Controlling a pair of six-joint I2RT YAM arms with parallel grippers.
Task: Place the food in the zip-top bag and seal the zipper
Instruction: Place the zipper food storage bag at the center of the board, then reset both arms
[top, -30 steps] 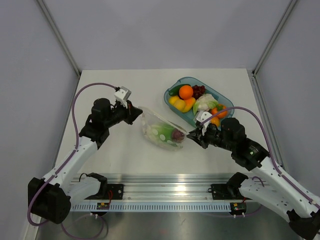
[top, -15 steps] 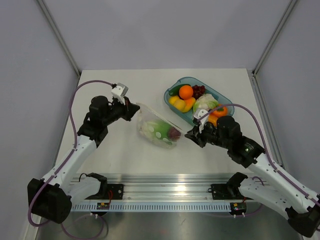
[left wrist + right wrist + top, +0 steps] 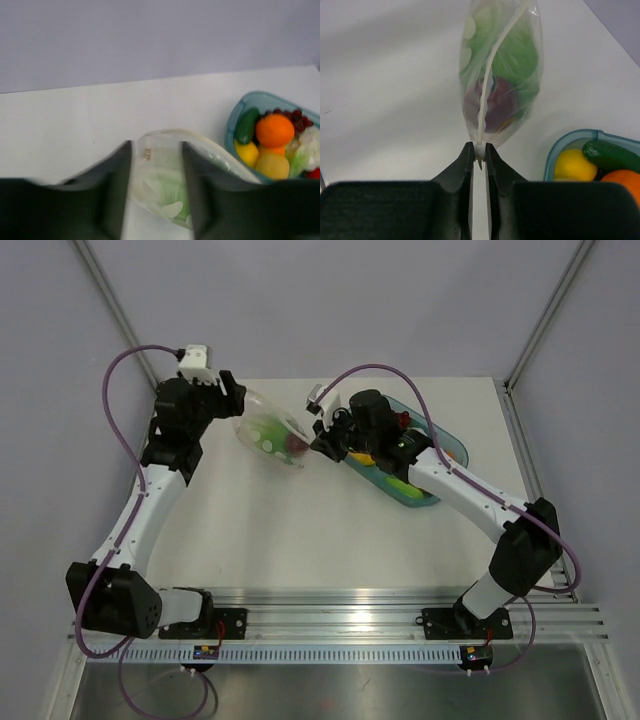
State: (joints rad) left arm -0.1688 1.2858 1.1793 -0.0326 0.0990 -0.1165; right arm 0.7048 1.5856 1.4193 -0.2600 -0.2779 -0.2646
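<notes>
Pinching one end of the zipper (image 3: 491,65), the right gripper (image 3: 479,152) is clamped tight on it. Zip-top bag (image 3: 268,433) hangs between both grippers over the table (image 3: 300,530), left of the teal tray (image 3: 231,125), with lettuce (image 3: 517,55) and a round purple vegetable (image 3: 497,102) inside. Left gripper (image 3: 156,190) fingers straddle the bag's other end; can't tell if they grip it.

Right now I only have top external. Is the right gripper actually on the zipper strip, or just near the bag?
Observer: On it. The right wrist view shows the right gripper pinched shut on the zipper at the bag's near end.
Operator: Is the strip sealed ahead of the fingers?
Observer: It runs as one whitish line up the zip-top bag. I can't tell whether it is pressed shut.
Operator: Left side?
Observer: In the left wrist view the left gripper straddles the bag's other end, fingers wide apart. The grip is unclear.
</notes>
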